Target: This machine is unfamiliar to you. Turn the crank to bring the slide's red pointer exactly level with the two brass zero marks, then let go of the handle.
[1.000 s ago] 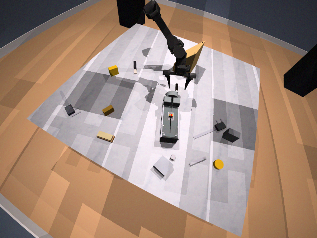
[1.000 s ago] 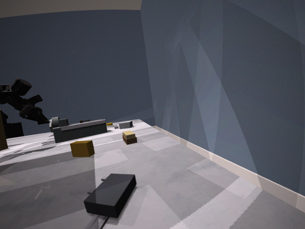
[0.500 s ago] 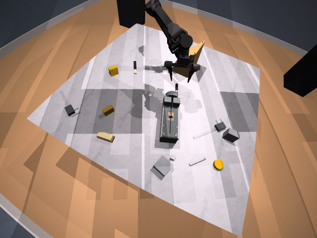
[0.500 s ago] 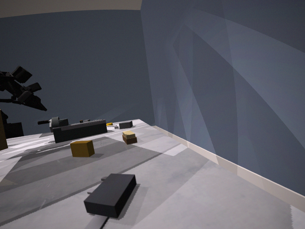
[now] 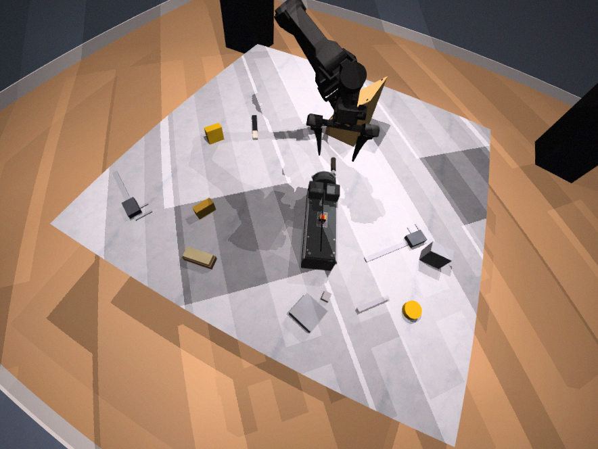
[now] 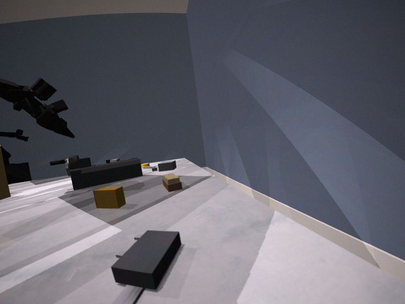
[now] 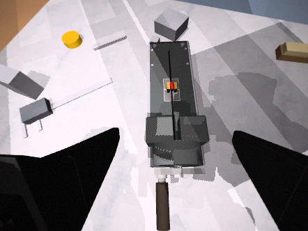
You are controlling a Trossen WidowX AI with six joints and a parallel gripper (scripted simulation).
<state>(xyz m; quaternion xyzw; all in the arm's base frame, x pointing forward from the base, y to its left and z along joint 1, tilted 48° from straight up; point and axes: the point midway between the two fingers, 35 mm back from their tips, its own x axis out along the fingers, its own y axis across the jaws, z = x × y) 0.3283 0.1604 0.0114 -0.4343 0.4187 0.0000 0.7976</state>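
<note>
The dark grey machine [image 5: 312, 251] [image 6: 107, 175] [image 7: 160, 104] stands on the marble-like table. Its brown crank handle [image 5: 333, 163] [image 6: 57, 162] [image 7: 162, 206] sticks out from the round housing at the near end in the wrist view. The red pointer [image 5: 323, 217] [image 7: 171, 85] sits on the slide, between two brass marks. It looks level with them in the wrist view, but the marks are too small to tell exactly. My gripper [image 5: 336, 158] [image 7: 174, 134] is wide open and empty. Its fingertips are above the handle, one to each side, touching nothing; it also shows in the exterior view.
A tan slanted board [image 5: 371, 96] stands behind the gripper. A grey block [image 5: 308, 313] [image 7: 171, 22] lies beyond the machine's far end. A yellow disc [image 5: 411, 310] [image 7: 72, 39], a two-pronged tool [image 5: 415, 239] [image 7: 35, 110] and a brush-like block [image 5: 199, 257] [image 6: 172, 183] lie around it.
</note>
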